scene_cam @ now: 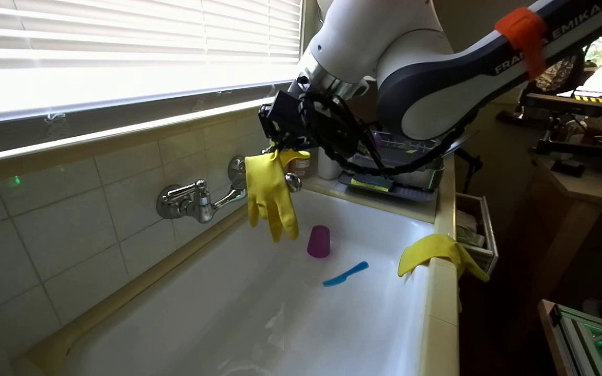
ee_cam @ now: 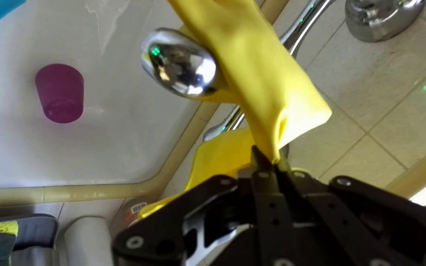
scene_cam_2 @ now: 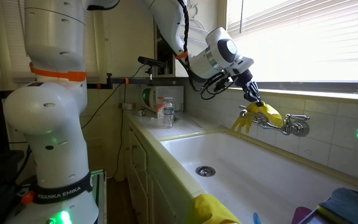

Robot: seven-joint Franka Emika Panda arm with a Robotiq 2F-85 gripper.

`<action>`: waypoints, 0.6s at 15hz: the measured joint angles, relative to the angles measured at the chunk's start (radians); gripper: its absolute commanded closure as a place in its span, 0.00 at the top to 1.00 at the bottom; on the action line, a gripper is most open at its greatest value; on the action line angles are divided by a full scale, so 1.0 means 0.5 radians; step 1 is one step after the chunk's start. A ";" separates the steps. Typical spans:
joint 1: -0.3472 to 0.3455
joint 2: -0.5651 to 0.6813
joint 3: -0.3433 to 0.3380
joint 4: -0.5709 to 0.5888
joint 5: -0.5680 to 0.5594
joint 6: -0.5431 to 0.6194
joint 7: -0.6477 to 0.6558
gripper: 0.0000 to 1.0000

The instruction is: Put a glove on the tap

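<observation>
Yellow glove (scene_cam: 270,190) hangs pinched between the pincer's (ee_cam: 271,158) 2 fingertips (ee_cam: 258,157).

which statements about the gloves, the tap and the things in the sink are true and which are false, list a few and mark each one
1. The fingers grip a yellow glove. True.
2. Both gloves are being gripped. False: the second glove drapes over the rim of the sink.
3. The tap is mounted on the tiled wall. True.
4. The yellow glove hides the whole tap. False: much of the tap shows in both exterior views.
5. The purple cup is inside the sink. True.
6. The purple cup is alone in there. False: a blue utensil lies in the sink too.
</observation>
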 measured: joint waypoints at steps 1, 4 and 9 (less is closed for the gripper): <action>0.000 0.013 -0.008 0.007 -0.006 0.001 0.027 0.01; 0.001 0.053 -0.012 0.008 -0.006 0.001 0.048 0.01; -0.004 0.123 -0.027 0.007 0.008 0.001 0.095 0.01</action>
